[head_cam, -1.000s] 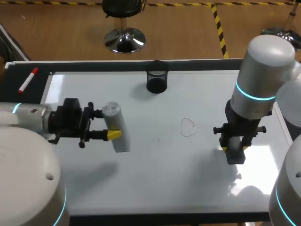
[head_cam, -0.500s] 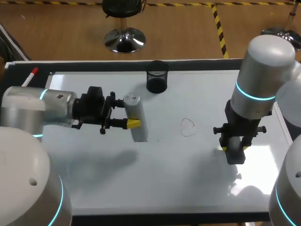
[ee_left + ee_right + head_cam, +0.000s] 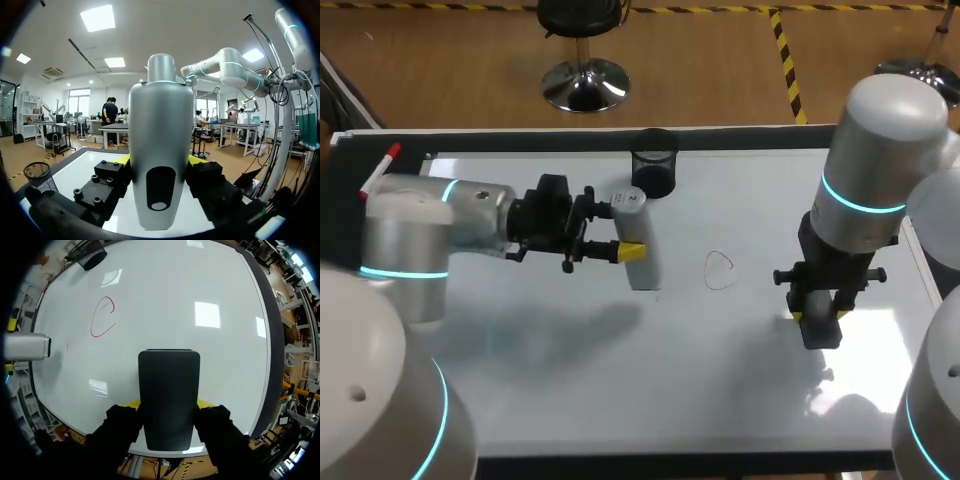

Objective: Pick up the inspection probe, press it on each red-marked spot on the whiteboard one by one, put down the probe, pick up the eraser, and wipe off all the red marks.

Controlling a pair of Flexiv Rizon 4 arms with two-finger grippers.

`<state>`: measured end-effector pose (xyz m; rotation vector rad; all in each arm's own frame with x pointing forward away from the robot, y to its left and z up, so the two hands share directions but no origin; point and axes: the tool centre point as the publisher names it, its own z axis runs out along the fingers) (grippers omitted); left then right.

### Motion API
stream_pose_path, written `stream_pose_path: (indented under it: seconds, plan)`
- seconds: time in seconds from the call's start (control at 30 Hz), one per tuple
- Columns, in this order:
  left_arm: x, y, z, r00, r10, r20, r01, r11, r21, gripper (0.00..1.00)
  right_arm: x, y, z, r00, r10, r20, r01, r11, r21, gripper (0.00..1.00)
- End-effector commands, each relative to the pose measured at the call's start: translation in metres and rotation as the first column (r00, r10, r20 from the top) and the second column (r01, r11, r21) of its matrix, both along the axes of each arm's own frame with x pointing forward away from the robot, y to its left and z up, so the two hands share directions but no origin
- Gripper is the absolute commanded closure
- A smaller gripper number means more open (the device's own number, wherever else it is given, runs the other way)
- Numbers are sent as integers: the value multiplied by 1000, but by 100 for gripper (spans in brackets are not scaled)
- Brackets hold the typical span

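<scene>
So, left end effector (image 3: 626, 232) is clamped on the probe (image 3: 642, 268), near the red mark (image 3: 719, 268) on the whiteboard (image 3: 620, 390); right end effector (image 3: 169, 407) grips the eraser (image 3: 169, 380). Center the tip over the loop, then press straight down gently.

A black mesh cup (image 3: 653, 172) is standing upright near the far edge of the surface (image 3: 520, 141), about midway along it, with its mouth facing up. A marker (image 3: 380, 170) with a white barrel and a red cap is lying on the dark strip at the surface's far left corner, well apart from the cup. It is slanting, with the cap pointing toward the far edge.
</scene>
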<state>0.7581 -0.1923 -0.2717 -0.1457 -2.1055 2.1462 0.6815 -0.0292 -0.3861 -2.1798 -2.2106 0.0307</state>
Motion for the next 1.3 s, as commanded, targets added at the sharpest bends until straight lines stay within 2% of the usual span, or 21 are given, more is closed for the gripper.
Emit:
stream_pose_path:
  seconds: [0.03,0.57,1.3]
  plan:
    - [10,-14,-4,1000,-17,1,17,1000,-11,100,-1,-1,1,1000,2,2,-2,1000,2,100]
    - [32,-53,-15,999,-44,1,44,997,-60,100,-1,-1,1,1000,2,2,-2,1000,2,100]
    - [54,-105,-24,993,-116,-7,115,991,-65,100,-1,-1,1,1000,2,2,-2,1000,2,100]
